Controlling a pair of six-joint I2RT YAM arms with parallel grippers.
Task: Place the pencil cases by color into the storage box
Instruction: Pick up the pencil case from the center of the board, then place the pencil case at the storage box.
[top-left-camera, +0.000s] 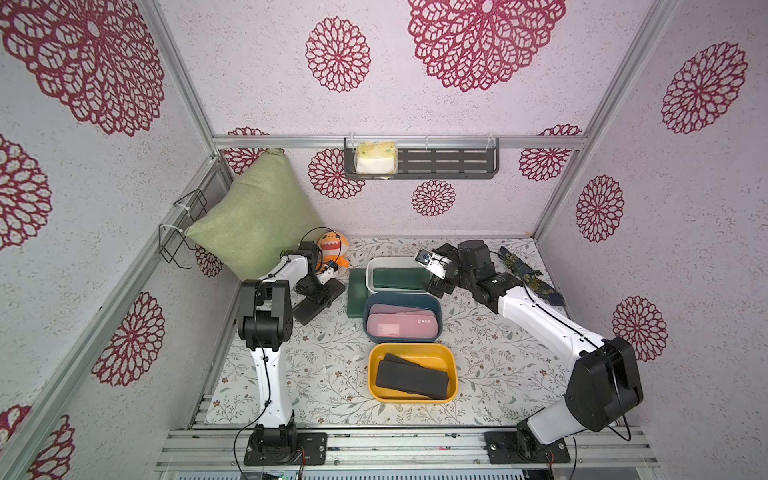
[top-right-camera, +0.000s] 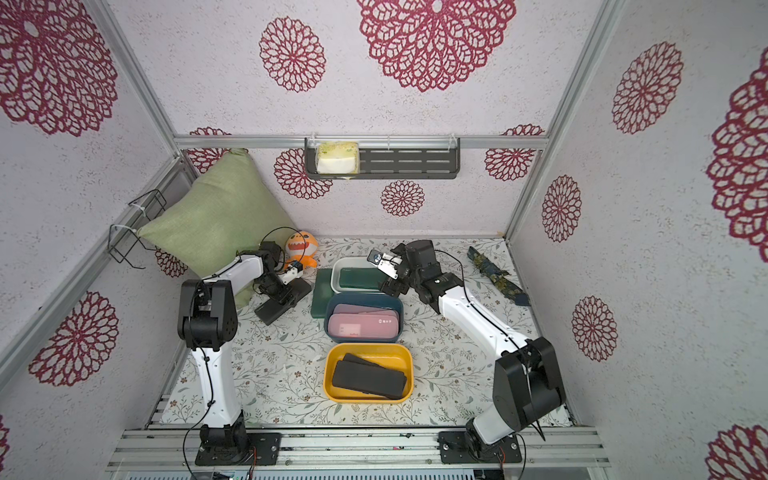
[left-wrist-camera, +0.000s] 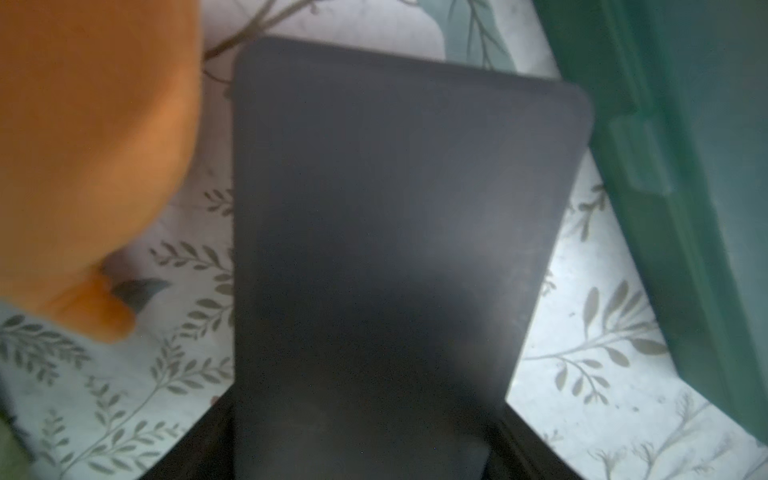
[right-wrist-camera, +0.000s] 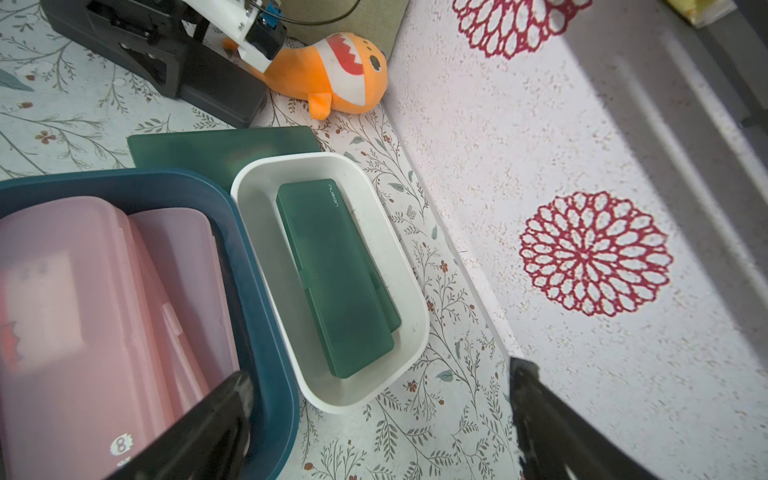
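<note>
Left wrist view was blurred, the fingers of the left gripper (top-left-camera: 319, 296) cut off at the frame edge. Black pencil case (left-wrist-camera: 386, 249) sat between its jaws, clamped by the long edges. Right gripper (right-wrist-camera: 382, 432) gaped wide, empty. Green pencil case (right-wrist-camera: 336, 278) lay just ahead of it in the white bin (right-wrist-camera: 257, 178).

Three bins run in a line down the middle of the table (top-left-camera: 324, 374): far bin (top-left-camera: 395, 259), middle bin (top-left-camera: 366, 322) just in front of it, near bin (top-left-camera: 436, 359) closest to the arm bases. In the far bin are stacked cases (top-left-camera: 399, 278), one lying on the other. The middle bin holds overlapping cases (top-left-camera: 399, 326), and the near bin holds piled cases (top-left-camera: 411, 380).

Left of the far bin, hard against it, a side case (top-left-camera: 357, 295) lies on the table. Further left is a loose case (top-left-camera: 306, 312), and the left gripper (top-left-camera: 321, 293) is down over it, jaws on both long edges. Behind that sits the toy (top-left-camera: 332, 249), with the cushion (top-left-camera: 257, 220) in the back-left corner.

On the back wall there's a shelf (top-left-camera: 449, 166), with a packet (top-left-camera: 376, 160) at its left end. At the far right of the table lies a cloth strip (top-left-camera: 528, 274).
</note>
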